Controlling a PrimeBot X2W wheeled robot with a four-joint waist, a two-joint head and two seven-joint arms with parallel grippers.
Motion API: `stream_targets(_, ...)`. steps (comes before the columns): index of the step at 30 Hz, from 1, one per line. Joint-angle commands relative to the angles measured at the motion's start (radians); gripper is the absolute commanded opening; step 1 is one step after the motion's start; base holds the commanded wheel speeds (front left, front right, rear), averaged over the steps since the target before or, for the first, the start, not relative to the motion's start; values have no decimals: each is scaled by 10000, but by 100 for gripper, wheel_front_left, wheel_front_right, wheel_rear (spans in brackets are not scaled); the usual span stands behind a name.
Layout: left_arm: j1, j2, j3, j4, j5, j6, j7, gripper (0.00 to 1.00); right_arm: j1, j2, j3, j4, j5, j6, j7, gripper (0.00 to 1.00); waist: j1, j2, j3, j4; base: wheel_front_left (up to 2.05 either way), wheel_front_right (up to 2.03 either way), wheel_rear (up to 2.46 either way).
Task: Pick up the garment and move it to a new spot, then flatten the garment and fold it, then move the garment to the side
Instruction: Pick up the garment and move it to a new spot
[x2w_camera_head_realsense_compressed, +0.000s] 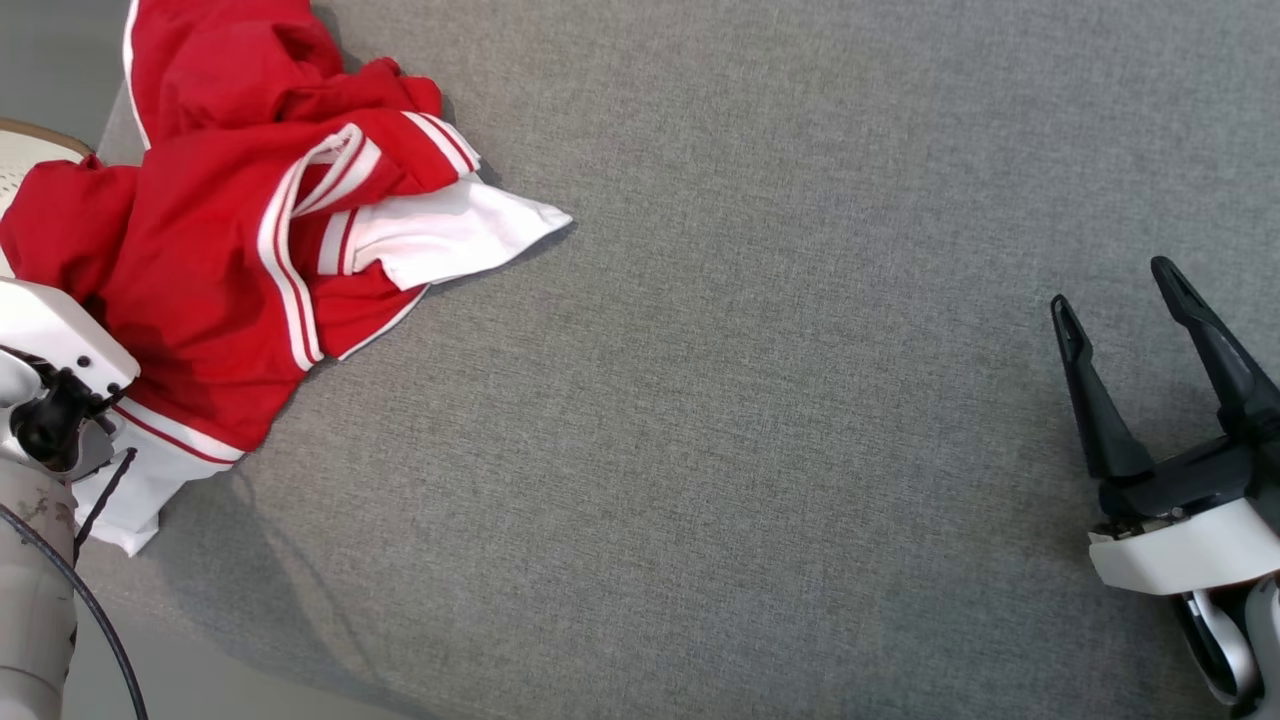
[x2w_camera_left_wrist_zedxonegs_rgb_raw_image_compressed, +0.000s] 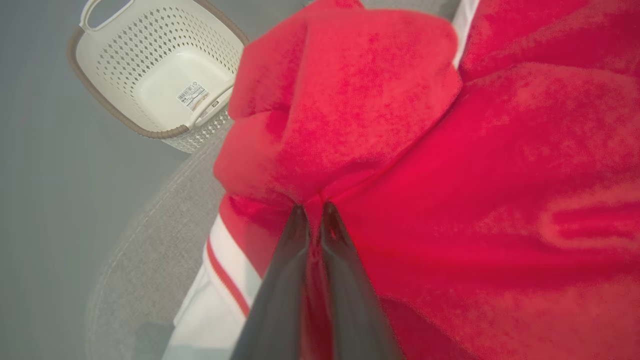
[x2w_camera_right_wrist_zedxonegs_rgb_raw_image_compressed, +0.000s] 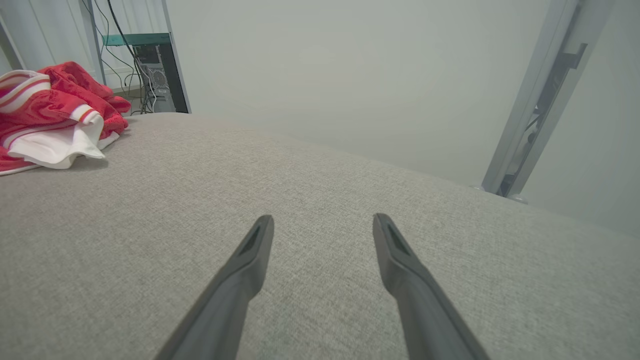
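Inside the white basket, a small barcode sticker; print too small to read. No other writing to read. Left claw: pressed together, pinching a fold of the red-and-white garment. Right claw: spread wide, holding nothing, over the bare grey worktop, well apart from the garment. Garment: crumpled at the left edge of the worktop, near the basket.

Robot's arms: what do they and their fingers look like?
Each arm ends in two long, dark, shiny fingers that taper to narrow tips. On the right gripper they grow from a black base with a white shell behind. The left arm is pale and scuffed, with a white casing and a thin black cable.
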Motion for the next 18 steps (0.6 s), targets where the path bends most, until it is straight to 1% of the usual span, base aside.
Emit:
stream_targets(1,-125,100,27,-18,-1,-47,-83,0,-90,14,-14,14,17,-3,-85,100,0,0,-144,20,0,0,0)
stream_targets(5,-156,326,-8,-197,97,-177,-707,0,-110,240,26,348,75,-3,-235,100,0,0,-655,43,0,0,0)
stream_targets(11,-159,559,15,-954,148,-449,-1737,0,-93,708,103,942,135,-3,-457,100,0,0,-1609,38,0,0,0)
stream_targets(15,-20,611,18,-1862,145,-634,-2273,0,-74,1032,126,1273,175,-3,-523,100,0,0,-2232,-22,0,0,0)
stream_targets(18,123,572,-2,-2978,164,-832,-2879,0,-102,1242,100,1481,180,-3,-543,100,0,0,-2640,-139,0,0,0)
